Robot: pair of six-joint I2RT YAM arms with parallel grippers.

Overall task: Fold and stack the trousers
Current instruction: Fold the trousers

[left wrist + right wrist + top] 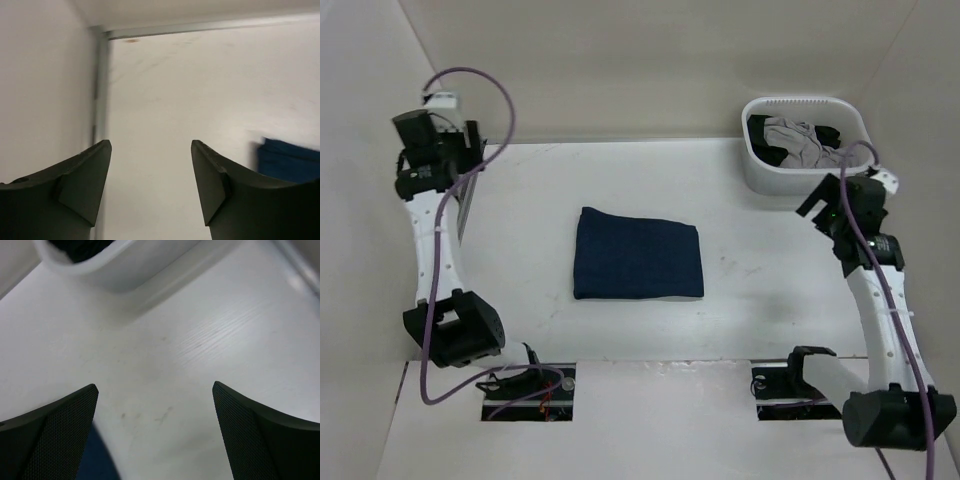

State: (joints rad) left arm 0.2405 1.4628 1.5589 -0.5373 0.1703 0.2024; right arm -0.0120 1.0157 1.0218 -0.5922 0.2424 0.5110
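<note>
Txt / labels / brands / nos. / signs: none legible, all 3 views; res. too low for any markings.

Matt denim trousers (638,255), smooth table (770,290)

dark navy blue trousers (638,254), plain, white counter (770,290), white basket (760,178), grey and black garments (800,140) inside, left arm (428,250) and right arm (880,300) white with black joints, purple cables (445,262), matt black left fingers (80,190), black right fingers (55,430) with fine mesh pattern
</note>
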